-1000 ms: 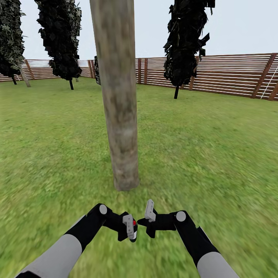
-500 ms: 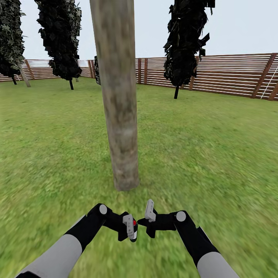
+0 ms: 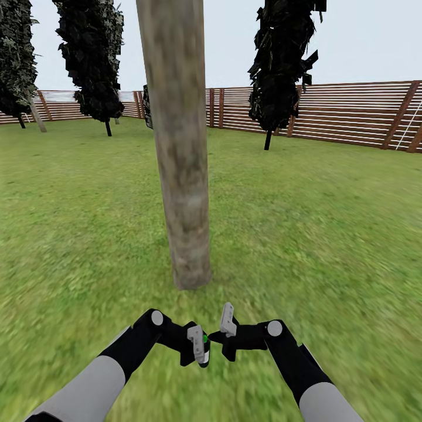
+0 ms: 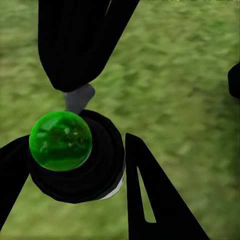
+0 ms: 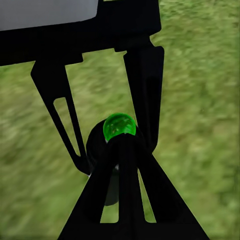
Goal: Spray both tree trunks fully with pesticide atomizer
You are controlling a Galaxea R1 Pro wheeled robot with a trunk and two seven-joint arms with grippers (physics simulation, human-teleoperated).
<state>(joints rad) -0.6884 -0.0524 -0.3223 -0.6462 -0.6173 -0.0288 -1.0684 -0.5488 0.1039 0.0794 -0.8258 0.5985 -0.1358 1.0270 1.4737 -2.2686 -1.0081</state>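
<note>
Atomizer (image 4: 75, 155) in my left gripper (image 3: 199, 346): black body, tip was glossy green. My gripper fingers (image 3: 196, 343) black, wrist pieces pale grey, forearms light grey. Tree trunk (image 3: 181, 176) mottled grey-brown, blotchy. Lawn (image 3: 322, 223) green. Fence (image 3: 351, 114) reddish-brown horizontal slats. Cypress-like trees (image 3: 281, 64) near-black.

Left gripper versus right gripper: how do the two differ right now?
The left gripper is shut on the pesticide atomizer, whose tip shows green; the right gripper holds nothing and is shut. In the head view, the left gripper's black fingers point to the right, the right gripper's to the left. Both hang low over the grass, close together, just short of the tree trunk.
</note>
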